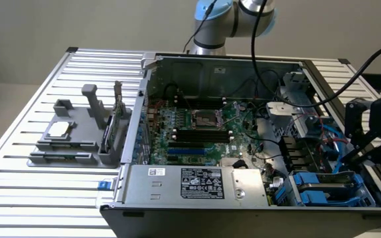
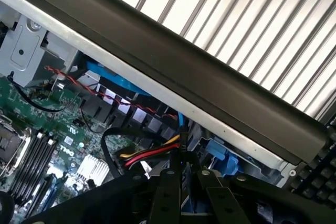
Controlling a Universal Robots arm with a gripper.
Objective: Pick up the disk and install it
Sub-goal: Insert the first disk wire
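**Tight bay, loose cables: the snag risk**

**Exterior view.** My gripper (image 1: 357, 157) hangs low inside the open case (image 1: 243, 220), at the exterior view's right, at the blue cable beside the drive bay. The disk (image 1: 326, 187) lies in that bay as a grey slab framed in blue, close beside me. I judge it to be seated or nearly so, but I cannot tell how deep it sits.

Blue cables (image 1: 333, 141) run just beside my linkage, and 1 careless lift or twist could hook them and drag a plug loose. The case wall is close on my outer side, so a sideways drift would strike it. The grey box (image 1: 197, 183) hems the bay on the other side. The clear room is straight up, out of the case.

**Wrist view.** My jaws are closed, but I cannot tell whether they are gripping anything, at the gripper (image 2: 184, 182).

A red, yellow and black cable bundle (image 2: 152, 153) loops right in front of me, almost touching, and this is the nearest thing to catch. A thin red wire (image 2: 68, 77) crosses farther off. The dark case rim (image 2: 210, 87) runs across beyond, with the slatted table (image 2: 252, 19) past it. The board (image 2: 52, 140) lies near to 1 side, and a tilt that way could scrape it.
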